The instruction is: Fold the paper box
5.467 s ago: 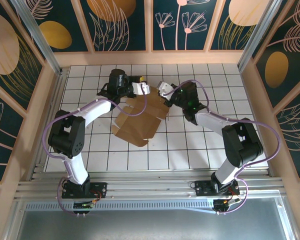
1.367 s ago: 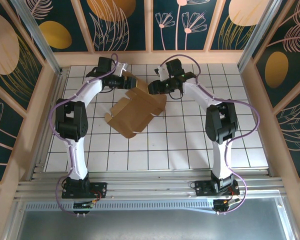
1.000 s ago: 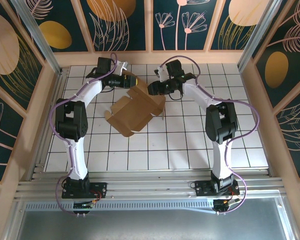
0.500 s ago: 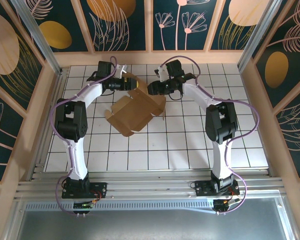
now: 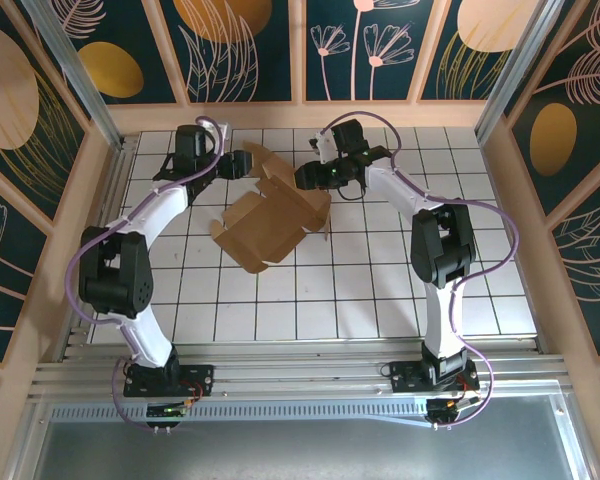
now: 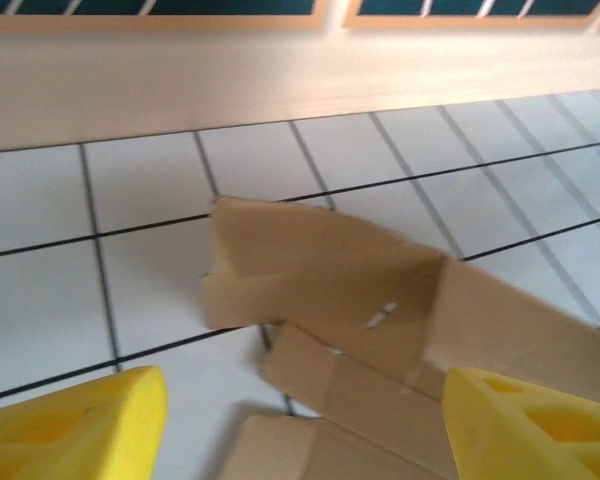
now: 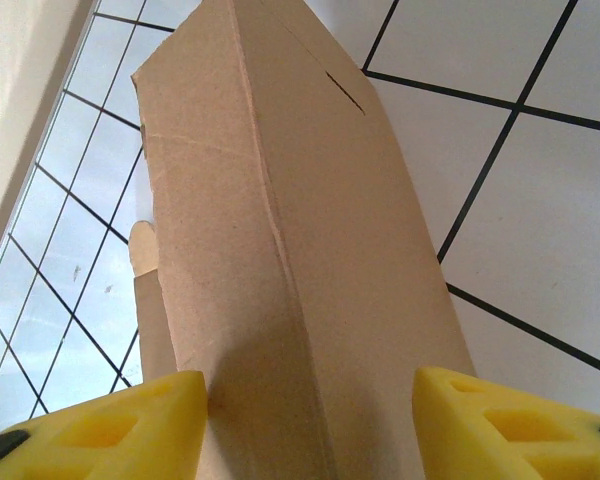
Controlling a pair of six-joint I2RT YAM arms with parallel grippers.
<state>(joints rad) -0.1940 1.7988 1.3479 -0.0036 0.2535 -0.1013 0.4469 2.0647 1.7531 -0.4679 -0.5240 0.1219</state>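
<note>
The paper box (image 5: 270, 215) is a brown cardboard piece lying partly folded on the white tiles, with walls and a far flap raised. My left gripper (image 5: 242, 165) hovers just left of its far flap, open, with nothing between the yellow fingers. In the left wrist view the left gripper (image 6: 305, 430) faces the box (image 6: 320, 280), whose creased flap stands a short way ahead. My right gripper (image 5: 305, 178) is at the box's far right corner. In the right wrist view the right gripper (image 7: 310, 425) has both yellow fingers against a creased wall of the box (image 7: 270, 250).
The tiled table (image 5: 380, 290) stretches bare in front and to the right of the box. A wooden rail (image 5: 300, 115) with patterned panels above it bounds the back, close behind both grippers, and shows as the rail (image 6: 280, 80) in the left wrist view. Wooden side walls (image 5: 60, 220) close in the table.
My left gripper has opened and drawn back to the left, off the box's far flap. The right gripper has held its place on the wall, and the box has barely shifted.
</note>
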